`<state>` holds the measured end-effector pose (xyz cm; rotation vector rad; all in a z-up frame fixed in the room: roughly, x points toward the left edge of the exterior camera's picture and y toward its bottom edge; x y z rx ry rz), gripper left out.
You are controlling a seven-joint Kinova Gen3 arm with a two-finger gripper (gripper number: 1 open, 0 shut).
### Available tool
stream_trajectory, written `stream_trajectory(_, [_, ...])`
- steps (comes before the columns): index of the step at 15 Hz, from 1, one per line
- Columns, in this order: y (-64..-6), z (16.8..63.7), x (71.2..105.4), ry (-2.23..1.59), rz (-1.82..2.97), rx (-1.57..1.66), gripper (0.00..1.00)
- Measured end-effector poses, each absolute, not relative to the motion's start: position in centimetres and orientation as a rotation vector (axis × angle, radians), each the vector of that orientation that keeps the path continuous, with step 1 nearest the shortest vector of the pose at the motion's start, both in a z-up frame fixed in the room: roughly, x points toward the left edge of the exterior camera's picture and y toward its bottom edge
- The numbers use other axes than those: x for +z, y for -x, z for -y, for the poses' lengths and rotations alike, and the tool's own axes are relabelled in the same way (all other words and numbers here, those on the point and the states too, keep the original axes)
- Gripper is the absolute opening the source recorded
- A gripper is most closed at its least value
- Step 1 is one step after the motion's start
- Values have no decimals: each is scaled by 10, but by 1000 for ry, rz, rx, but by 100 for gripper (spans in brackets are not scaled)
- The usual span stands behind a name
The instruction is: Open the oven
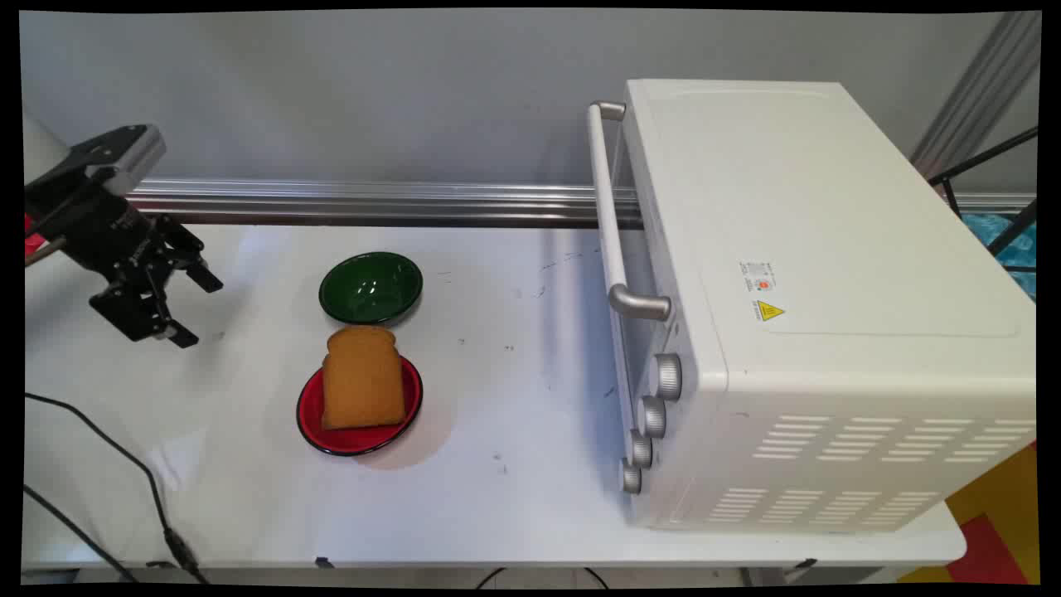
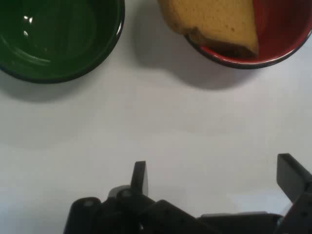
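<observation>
Toast (image 1: 363,377), a single golden-brown slice, lies on a red plate (image 1: 312,414) with a dark rim, near the middle of the white table (image 1: 514,398); the slice covers most of the plate and its rounded top reaches past the plate's far edge. Just behind the plate, close to it but apart, stands a dark green bowl (image 1: 370,288) with nothing visible inside.

At the left of the main view the black 2-finger gripper (image 1: 191,308) hangs above the table, left of the bowl and plate and well apart from both. Its jaws stand wide apart and hold nothing. In the hand view the 2 fingers (image 2: 139,178) rise from the bottom edge over bare table, with the green bowl (image 2: 53,39) at the upper left and the red plate (image 2: 282,34) with the toast (image 2: 214,19) at the upper right.

On the right side of the table sits a white toaster oven (image 1: 812,290), its door shut, with a long silver handle (image 1: 609,215) across the door and 4 silver knobs (image 1: 651,414) in a row below it. A black cable (image 1: 124,464) trails across the table's near left corner.
</observation>
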<state>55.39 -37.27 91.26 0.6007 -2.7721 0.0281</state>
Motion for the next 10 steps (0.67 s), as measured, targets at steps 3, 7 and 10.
stream_trajectory(3, [-550,374,913,-617,2769,45,100])
stream_trajectory(7, [-535,381,923,-641,2731,69,100])
stream_trajectory(10, [-508,394,938,-659,2664,85,100])
